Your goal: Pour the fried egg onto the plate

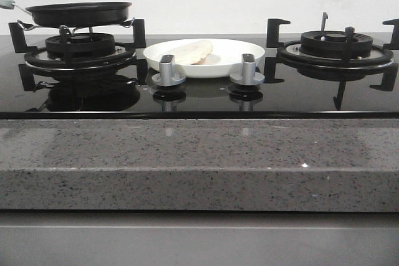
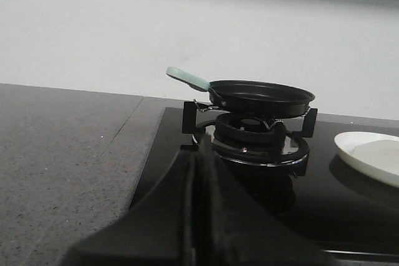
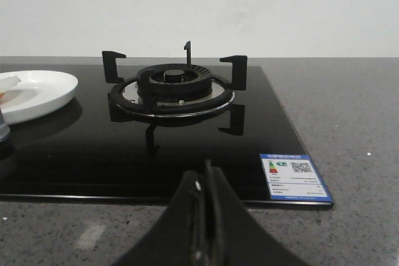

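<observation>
The white plate (image 1: pixel 227 54) sits on the black glass hob between the two burners. The fried egg (image 1: pixel 190 51) lies on its left part, pale side up, yolk hidden. The black frying pan (image 1: pixel 80 12) with a pale green handle (image 2: pixel 187 78) rests on the left burner. In the left wrist view the plate (image 2: pixel 358 147) and a bit of egg (image 2: pixel 380 152) show at the edge. My left gripper (image 2: pixel 201 154) is shut and empty, short of the left burner. My right gripper (image 3: pixel 204 179) is shut and empty over the counter before the right burner. The plate also shows in the right wrist view (image 3: pixel 43 88).
Two silver knobs (image 1: pixel 168 70) (image 1: pixel 247 68) stand in front of the plate. The right burner (image 1: pixel 336 48) has black pan supports and nothing on it. A blue energy label (image 3: pixel 294 177) is stuck at the hob's near right corner. Grey speckled counter (image 1: pixel 187 160) runs along the front.
</observation>
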